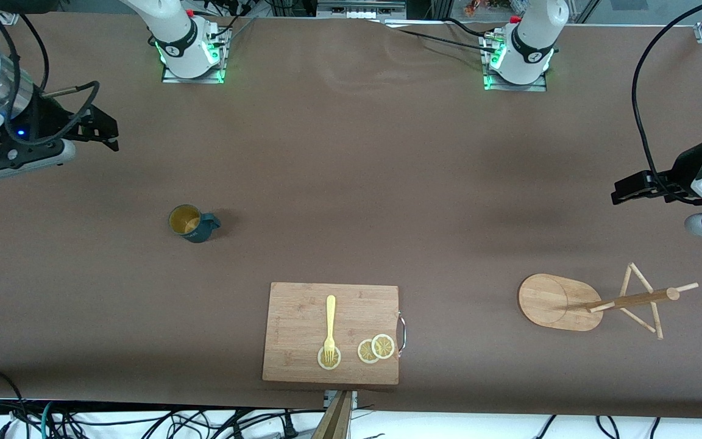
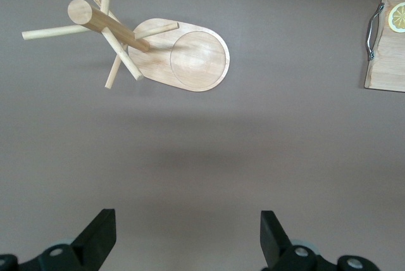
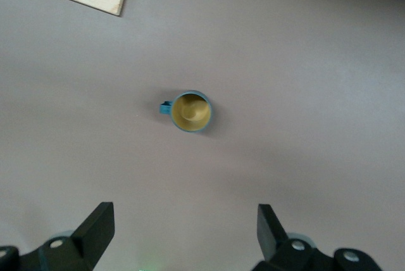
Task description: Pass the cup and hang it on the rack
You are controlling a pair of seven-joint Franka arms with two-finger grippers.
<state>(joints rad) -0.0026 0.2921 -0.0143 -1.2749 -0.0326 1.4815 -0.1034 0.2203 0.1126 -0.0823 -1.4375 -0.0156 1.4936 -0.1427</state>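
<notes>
The dark teal cup (image 1: 192,224) stands upright on the brown table toward the right arm's end, yellowish-tan inside, its handle toward the table's middle. It also shows in the right wrist view (image 3: 190,111). The wooden rack (image 1: 595,300) stands toward the left arm's end, on an oval base with a pole and thin pegs; it also shows in the left wrist view (image 2: 145,40). My right gripper (image 1: 100,129) is open and empty, high above the table at its own end. My left gripper (image 1: 625,190) is open and empty, high above the table near the rack.
A rectangular wooden cutting board (image 1: 302,311) with a metal handle lies near the front camera's edge, between cup and rack. On it lie a yellow fork (image 1: 329,326) and lemon slices (image 1: 375,349). Cables hang along the table's edge nearest the front camera.
</notes>
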